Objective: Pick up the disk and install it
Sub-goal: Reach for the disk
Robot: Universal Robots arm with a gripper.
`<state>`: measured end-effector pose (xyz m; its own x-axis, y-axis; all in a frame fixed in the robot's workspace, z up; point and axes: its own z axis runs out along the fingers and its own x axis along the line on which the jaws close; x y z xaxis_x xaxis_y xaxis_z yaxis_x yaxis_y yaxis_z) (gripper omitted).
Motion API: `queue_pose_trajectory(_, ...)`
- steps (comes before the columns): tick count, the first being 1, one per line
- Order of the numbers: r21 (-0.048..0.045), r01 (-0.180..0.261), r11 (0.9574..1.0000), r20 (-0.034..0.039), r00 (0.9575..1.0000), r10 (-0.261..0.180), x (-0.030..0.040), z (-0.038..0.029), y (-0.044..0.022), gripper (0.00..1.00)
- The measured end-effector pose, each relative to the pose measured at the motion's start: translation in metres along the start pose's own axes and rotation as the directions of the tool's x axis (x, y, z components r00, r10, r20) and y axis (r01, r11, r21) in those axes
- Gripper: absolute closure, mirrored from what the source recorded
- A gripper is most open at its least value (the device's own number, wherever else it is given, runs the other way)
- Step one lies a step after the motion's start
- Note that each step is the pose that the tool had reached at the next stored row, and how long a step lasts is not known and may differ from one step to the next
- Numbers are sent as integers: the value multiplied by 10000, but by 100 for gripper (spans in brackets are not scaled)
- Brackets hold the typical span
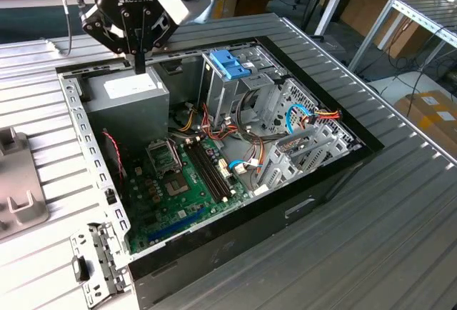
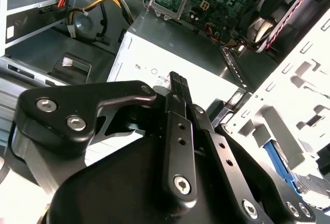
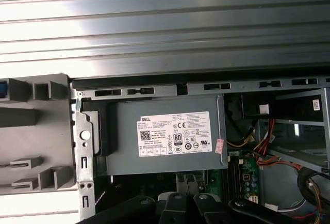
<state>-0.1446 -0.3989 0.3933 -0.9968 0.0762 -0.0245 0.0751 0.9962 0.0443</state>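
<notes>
Not much done yet, far as I can see. The gripper (image 1: pixel 139 63) hangs over the power supply (image 1: pixel 128 92) at the exterior view's left end of the open case (image 1: pixel 235 231), pincer pinched closed with nothing in it. So the pick-up and the install are both left to do.

I honestly can't spot the disk. The second wrist view has a blue strip (image 2: pixel 282 157) tucked in the grey holder (image 2: pixel 281 131) beside the case, which might be its bracket. The exterior view gives you the drive cage (image 1: pixel 228 92) with its blue latch (image 1: pixel 228 63). The first wrist view looks straight onto the power supply's sticker (image 3: pixel 172 133).
</notes>
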Motion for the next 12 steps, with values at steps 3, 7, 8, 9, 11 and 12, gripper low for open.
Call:
queue_pose_trajectory(3,0,0,10000,0,10000,0,21,-1,-2,90)
queue_pose_trajectory(7,0,-1,10000,0,10000,1,49,-2,-4,90)
queue_pose_trajectory(8,0,0,10000,0,10000,0,56,-2,-4,90)
queue_pose_trajectory(9,0,0,10000,0,10000,0,62,-2,-5,90)
queue_pose_trajectory(11,0,-1,10000,0,10000,1,79,-2,-6,90)
queue_pose_trajectory(12,0,0,10000,0,10000,0,86,-2,-7,90)
